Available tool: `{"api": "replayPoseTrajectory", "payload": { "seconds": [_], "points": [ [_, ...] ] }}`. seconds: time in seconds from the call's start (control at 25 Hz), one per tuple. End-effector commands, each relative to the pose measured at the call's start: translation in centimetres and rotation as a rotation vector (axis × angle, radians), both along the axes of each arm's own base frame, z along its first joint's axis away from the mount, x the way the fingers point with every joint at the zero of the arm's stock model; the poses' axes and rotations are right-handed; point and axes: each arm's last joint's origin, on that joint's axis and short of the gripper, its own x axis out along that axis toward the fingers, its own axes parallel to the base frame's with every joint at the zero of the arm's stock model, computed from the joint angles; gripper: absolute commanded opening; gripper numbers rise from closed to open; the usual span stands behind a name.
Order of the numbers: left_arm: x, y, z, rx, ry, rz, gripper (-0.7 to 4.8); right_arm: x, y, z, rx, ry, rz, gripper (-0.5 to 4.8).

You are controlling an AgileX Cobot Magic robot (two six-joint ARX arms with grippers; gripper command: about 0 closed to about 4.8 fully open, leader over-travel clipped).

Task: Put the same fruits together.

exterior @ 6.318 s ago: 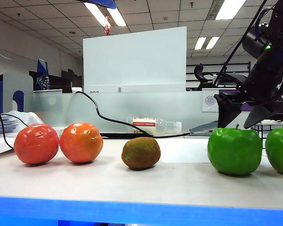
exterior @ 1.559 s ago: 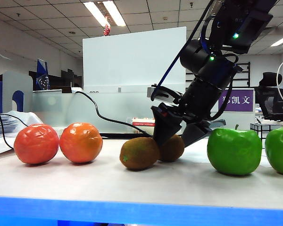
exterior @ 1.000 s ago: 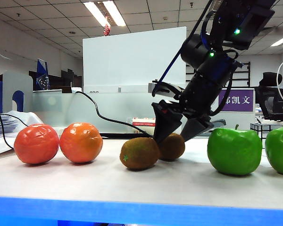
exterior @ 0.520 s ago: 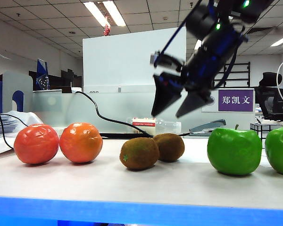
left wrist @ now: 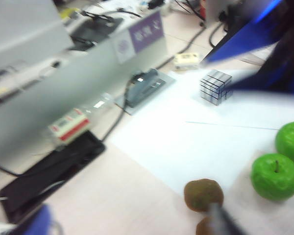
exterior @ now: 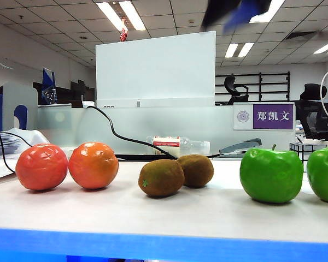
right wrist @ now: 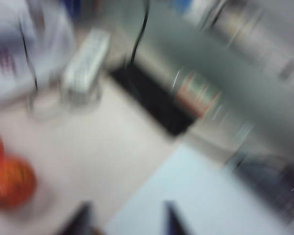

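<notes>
Two oranges (exterior: 42, 166) (exterior: 93, 165) sit side by side at the left of the table. Two brown kiwis (exterior: 161, 177) (exterior: 195, 170) touch each other in the middle, and two green apples (exterior: 271, 175) (exterior: 323, 174) stand at the right. My right gripper (exterior: 232, 11) is a blur at the top edge of the exterior view, high above the kiwis; its wrist view shows the right gripper (right wrist: 127, 223) open and empty. My left gripper (left wrist: 130, 230) is open and empty, one dark finger (left wrist: 225, 223) overlapping the nearer kiwi (left wrist: 205, 228), with the apples (left wrist: 276, 176) (left wrist: 292, 139) beyond.
A black-and-white cube (left wrist: 215, 86) lies on white paper behind the apples. A black cable (exterior: 126, 136), a plastic bottle (exterior: 177, 146) and a stapler (exterior: 240, 146) lie along the partition at the back. Papers (exterior: 5, 147) are stacked at far left.
My right gripper has lifted off the rear kiwi, climbing from table height to the top edge of the exterior view. That kiwi stays beside the front one.
</notes>
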Motion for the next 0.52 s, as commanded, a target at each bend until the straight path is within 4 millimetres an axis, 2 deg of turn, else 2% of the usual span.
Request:
{"api": "replayPoseTrajectory", "payload": {
  "seconds": [0.04, 0.12, 0.24, 0.36, 0.52],
  "points": [
    [-2.3, 1.3, 1.6, -0.028, -0.066, 0.010, 0.03, -4.1, -2.1, 4.8, 0.100, -0.231, -0.015, -0.06],
    [-4.1, 2.3, 2.7, -0.049, -0.113, 0.021, -0.05, -6.9, -3.4, 7.0, 0.148, -0.346, -0.034, -0.06],
    [-7.2, 4.1, 4.1, -0.080, -0.197, 0.074, -0.05, -11.2, -5.5, 9.2, 0.201, -0.471, -0.083, -0.06],
    [-11.1, 6.2, 5.2, -0.126, -0.269, 0.101, -0.05, -15.7, -7.4, 10.4, 0.278, -0.552, -0.087, -0.06],
    [-16.9, 9.7, 5.7, -0.184, -0.383, 0.221, -0.05, -21.3, -9.9, 10.9, 0.382, -0.630, -0.092, -0.06]
  ]
}}
